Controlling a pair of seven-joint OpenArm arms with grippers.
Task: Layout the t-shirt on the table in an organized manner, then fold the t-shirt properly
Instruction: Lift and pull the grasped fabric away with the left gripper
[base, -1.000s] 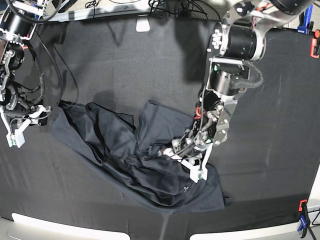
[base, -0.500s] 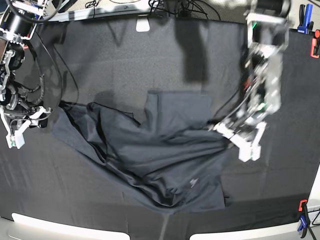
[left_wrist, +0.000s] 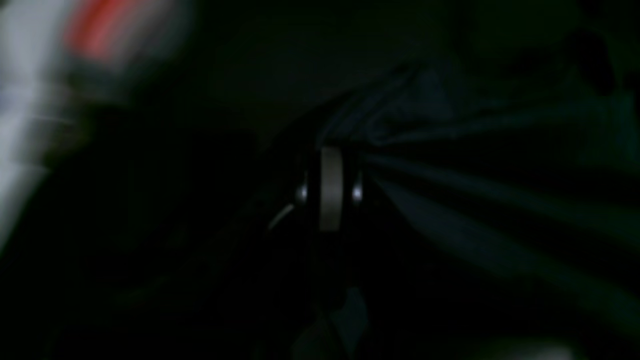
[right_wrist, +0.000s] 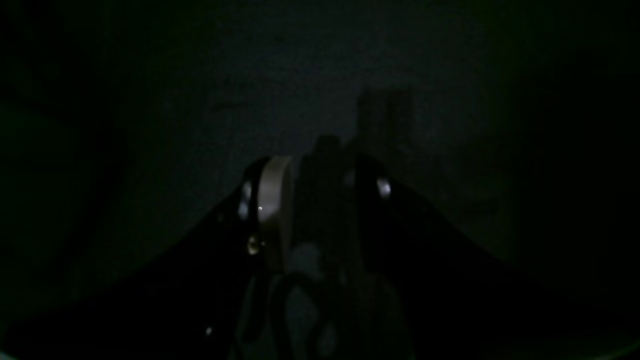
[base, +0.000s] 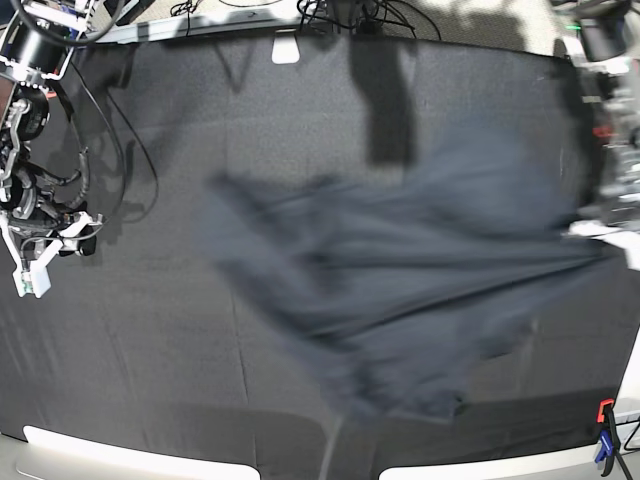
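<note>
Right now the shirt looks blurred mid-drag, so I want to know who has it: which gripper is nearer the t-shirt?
Left. The left gripper is shut on the t-shirt, pulling it taut. The right gripper hangs apart from it over bare table.

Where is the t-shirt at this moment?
In the base view the t-shirt stretches, motion-blurred, across the table's centre and right, pulled toward the right edge by the left tool, far from the right tool.

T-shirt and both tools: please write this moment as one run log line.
left tool: shut on t-shirt, pulling it | right tool: holds nothing, apart from t-shirt | t-shirt: blurred, stretched across table
</note>
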